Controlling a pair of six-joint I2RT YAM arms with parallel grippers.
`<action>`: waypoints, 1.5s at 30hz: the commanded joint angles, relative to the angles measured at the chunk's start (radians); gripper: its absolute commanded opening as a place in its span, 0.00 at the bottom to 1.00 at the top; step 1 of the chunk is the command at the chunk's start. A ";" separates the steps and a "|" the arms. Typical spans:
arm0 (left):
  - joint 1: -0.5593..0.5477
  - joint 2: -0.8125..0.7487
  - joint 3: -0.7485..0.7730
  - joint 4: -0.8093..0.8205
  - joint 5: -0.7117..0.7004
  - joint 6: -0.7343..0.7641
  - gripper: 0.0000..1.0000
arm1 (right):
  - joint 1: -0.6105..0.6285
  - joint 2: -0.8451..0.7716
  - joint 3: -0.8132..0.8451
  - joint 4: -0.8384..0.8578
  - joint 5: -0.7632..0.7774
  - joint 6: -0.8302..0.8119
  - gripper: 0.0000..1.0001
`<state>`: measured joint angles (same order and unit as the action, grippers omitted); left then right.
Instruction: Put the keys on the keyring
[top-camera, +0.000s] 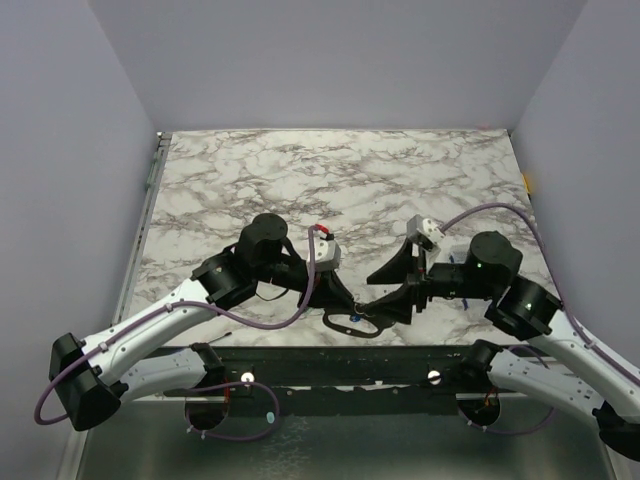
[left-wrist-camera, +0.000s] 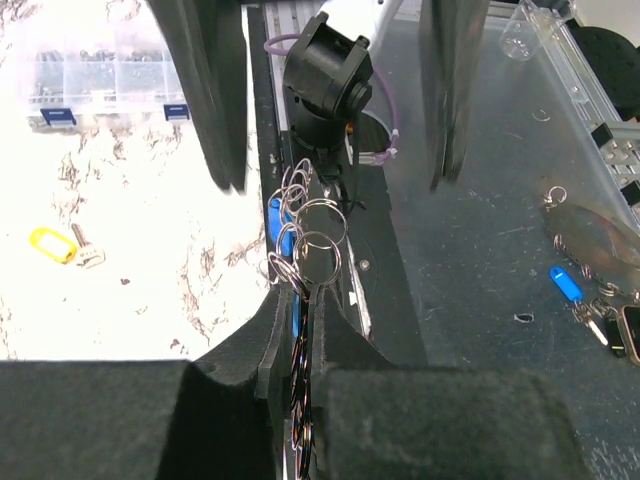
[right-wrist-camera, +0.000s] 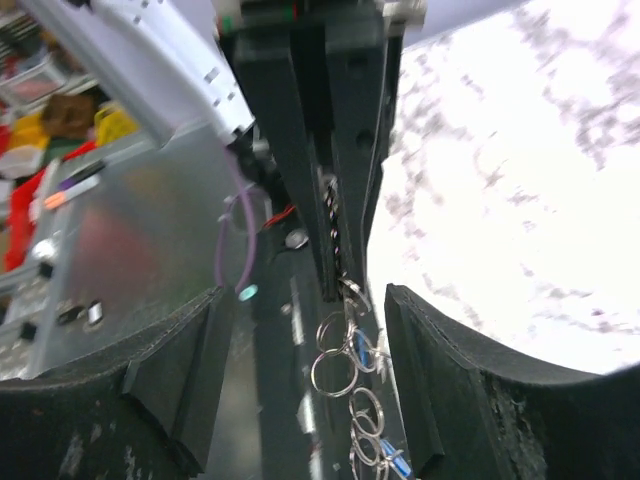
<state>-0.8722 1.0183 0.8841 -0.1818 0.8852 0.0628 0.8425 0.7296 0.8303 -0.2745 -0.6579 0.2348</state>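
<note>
One camera overhead, two on the wrists facing each other.
The top view looks down from behind the arms over the whole desk (top-camera: 350, 170). Each wrist view looks close along the desk's near edge, past the left fingers (left-wrist-camera: 240, 390) or the right fingers (right-wrist-camera: 170, 380); both share the chain of rings (left-wrist-camera: 297, 265).

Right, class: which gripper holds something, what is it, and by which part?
The left gripper pinches the chain of key rings by one end; the right gripper stands open around it, gripping nothing.
</note>
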 joint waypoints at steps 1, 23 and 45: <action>0.006 0.006 -0.019 0.012 -0.008 -0.015 0.00 | 0.003 -0.072 0.059 -0.033 0.230 -0.093 0.71; 0.098 0.140 -0.024 0.151 -0.039 -0.229 0.00 | 0.004 -0.197 -0.220 0.098 0.150 -0.595 0.61; 0.121 0.163 -0.049 0.228 0.017 -0.289 0.00 | 0.015 -0.030 -0.223 0.126 0.169 -0.690 0.43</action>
<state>-0.7559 1.1843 0.8379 -0.0086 0.8490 -0.2134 0.8501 0.6899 0.6006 -0.1692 -0.5091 -0.4393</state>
